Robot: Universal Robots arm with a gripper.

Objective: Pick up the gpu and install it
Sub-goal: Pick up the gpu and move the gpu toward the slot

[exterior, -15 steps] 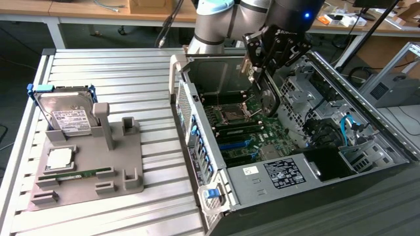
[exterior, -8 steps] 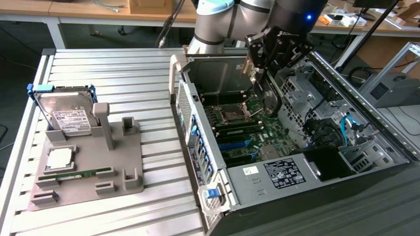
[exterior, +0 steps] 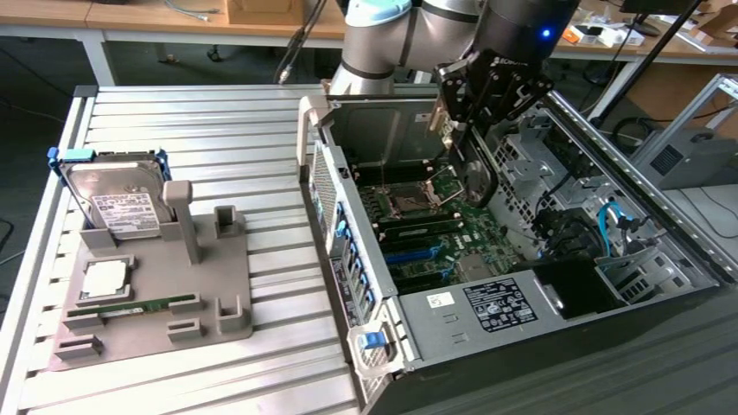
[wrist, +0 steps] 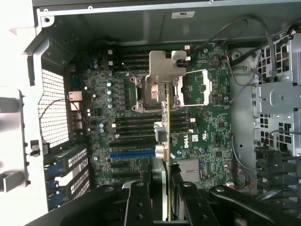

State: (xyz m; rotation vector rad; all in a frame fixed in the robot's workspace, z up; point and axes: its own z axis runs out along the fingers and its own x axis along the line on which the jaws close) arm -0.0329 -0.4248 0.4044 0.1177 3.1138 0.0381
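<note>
The gpu (wrist: 165, 136) is seen edge-on in the wrist view as a thin card, with its pale metal bracket (wrist: 165, 68) at the far end. My gripper (wrist: 162, 193) is shut on it, one black finger (wrist: 138, 202) on each side. In the exterior view the gripper (exterior: 467, 130) hangs above the open computer case (exterior: 507, 307). There it holds the gpu (exterior: 475, 177) upright above the motherboard (exterior: 433, 233), over the processor socket and the slots. I cannot tell whether the card touches the board.
A grey holder tray (exterior: 219, 285) lies at the exterior view's left on the slatted table (exterior: 207, 121). It carries a silver hard drive (exterior: 116, 203), a green memory stick (exterior: 144, 305) and a small square chip (exterior: 104, 277). Drive cages and cables (exterior: 611, 225) crowd the case's far side.
</note>
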